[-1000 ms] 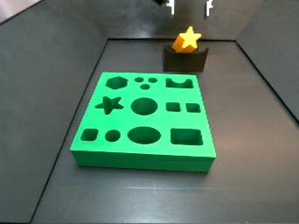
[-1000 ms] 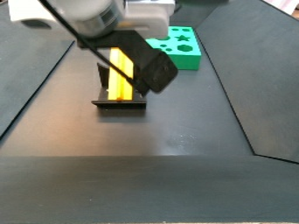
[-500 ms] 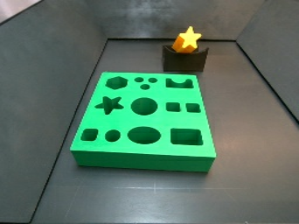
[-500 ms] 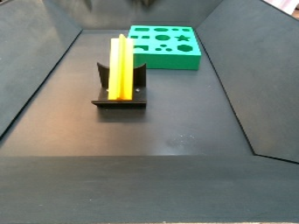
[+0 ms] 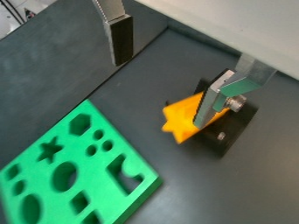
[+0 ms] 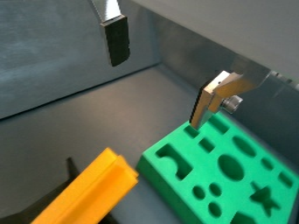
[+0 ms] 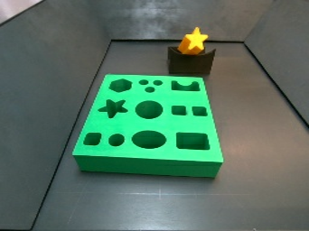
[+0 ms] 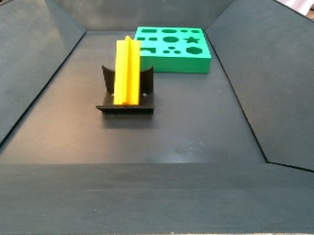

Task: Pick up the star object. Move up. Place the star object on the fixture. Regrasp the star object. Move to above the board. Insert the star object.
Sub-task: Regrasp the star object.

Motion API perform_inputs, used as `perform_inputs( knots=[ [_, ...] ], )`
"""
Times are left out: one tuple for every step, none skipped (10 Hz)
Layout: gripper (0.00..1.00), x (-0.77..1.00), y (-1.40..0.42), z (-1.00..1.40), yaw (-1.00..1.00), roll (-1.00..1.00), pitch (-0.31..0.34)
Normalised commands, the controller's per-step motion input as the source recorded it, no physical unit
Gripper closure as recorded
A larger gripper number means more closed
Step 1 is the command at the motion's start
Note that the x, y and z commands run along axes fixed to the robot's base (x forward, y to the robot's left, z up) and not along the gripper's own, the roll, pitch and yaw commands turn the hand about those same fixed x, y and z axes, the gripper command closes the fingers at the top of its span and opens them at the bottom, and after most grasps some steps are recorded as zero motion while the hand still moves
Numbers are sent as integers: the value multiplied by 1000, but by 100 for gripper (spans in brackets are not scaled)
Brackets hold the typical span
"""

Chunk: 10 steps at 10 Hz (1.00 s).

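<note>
The star object (image 7: pixel 194 40) rests lengthways in the notch of the fixture (image 7: pixel 191 61); a side view shows it as a long yellow bar (image 8: pixel 125 69) on the dark bracket (image 8: pixel 127 108). The green board (image 7: pixel 145 165) lies flat close by, also seen from its far end (image 8: pixel 178 64). My gripper (image 5: pixel 163 92) hangs high above them, open, with nothing between its fingers. Both wrist views look down past the fingers at the star object (image 5: pixel 181 118) (image 6: pixel 87 188) and the board (image 5: pixel 105 166) (image 6: pixel 163 179). Neither side view shows the gripper.
Dark sloping walls (image 7: pixel 49 72) enclose the black floor (image 8: pixel 172 138) on all sides. A pale surface (image 5: pixel 233 26) lies beyond one side wall.
The gripper, just above the star object a second ago, has risen out of both side views. The star object stays on the fixture and the board has not moved.
</note>
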Motion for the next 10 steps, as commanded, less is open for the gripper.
perform_inputs(
  knots=[
    [0,-10,-25,32,28,1000,14],
    [0,0,-43,22,29,1000,11],
    [0,2,-32,13,30,1000,12],
    [0,1,-25,13,32,1000,16],
    [0,1,-22,11,32,1000,19],
    [0,13,-19,8,35,1000,26],
    [0,27,-21,-2,36,1000,32],
    [0,47,-26,-7,39,1000,42],
    [0,58,-31,-5,43,1000,52],
    [0,75,-32,-9,48,1000,70]
  ],
)
